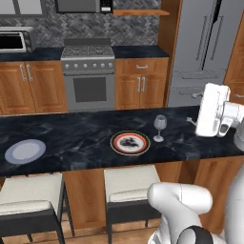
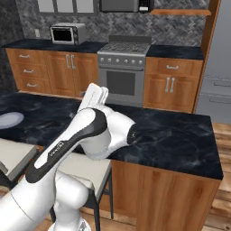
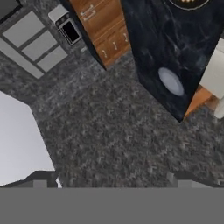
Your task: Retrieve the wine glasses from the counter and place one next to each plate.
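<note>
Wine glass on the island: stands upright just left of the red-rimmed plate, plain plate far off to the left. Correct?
Not quite. In the left base view the wine glass stands upright just right of the red-rimmed plate, not left of it. The plain plate does lie far off to the left.

Counts: 2 plates, 1 wine glass, 2 stools, 1 stove, 1 toaster oven, 1 microwave, 1 fridge.

Plates on the black-topped island (image 1: 86, 143): one plain pale plate (image 1: 25, 151) at the left, one red-rimmed plate (image 1: 130, 142) near the middle. One wine glass (image 1: 160, 127) standing just right of the red-rimmed plate. Two white-cushioned stools (image 1: 129, 183) under the island's near edge. Back wall: one steel stove (image 1: 89, 76), one toaster oven (image 2: 68, 33) on the counter (image 2: 27, 44), one microwave (image 1: 84, 5) above the stove. One grey fridge (image 1: 205, 47) at the right.
</note>
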{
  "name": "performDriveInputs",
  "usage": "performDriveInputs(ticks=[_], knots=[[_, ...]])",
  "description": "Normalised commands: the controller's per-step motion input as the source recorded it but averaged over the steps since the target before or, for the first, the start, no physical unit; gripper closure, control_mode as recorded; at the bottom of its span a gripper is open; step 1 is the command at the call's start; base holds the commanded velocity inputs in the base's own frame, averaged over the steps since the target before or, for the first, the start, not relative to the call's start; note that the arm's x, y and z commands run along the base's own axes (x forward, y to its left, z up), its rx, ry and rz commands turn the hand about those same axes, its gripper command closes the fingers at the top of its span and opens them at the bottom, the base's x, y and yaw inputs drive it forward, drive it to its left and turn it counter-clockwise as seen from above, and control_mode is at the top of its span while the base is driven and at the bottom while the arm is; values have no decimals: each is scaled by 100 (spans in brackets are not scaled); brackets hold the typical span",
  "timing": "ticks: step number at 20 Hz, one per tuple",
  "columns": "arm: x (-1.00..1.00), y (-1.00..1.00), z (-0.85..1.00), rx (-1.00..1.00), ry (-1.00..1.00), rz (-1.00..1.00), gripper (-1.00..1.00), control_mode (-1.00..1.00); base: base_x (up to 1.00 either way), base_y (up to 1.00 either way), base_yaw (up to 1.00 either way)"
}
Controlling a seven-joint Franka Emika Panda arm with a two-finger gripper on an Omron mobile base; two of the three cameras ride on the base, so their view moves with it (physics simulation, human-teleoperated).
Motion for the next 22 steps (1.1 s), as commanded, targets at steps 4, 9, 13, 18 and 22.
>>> performDriveInputs(ticks=[4, 9, 13, 18, 22], knots=[[-94, 10, 64, -6, -21, 0, -100, -100, 0, 0, 0], [-40, 0, 21, -1, -9, 0, -100, 100, -53, -36, 0], [0, 0, 0, 0, 0, 0, -100, 100, -65, -98, -6], [0, 0, 0, 0, 0, 0, -100, 100, -27, -94, -37], [0, 0, 0, 0, 0, 0, -100, 100, 0, -21, -89]])
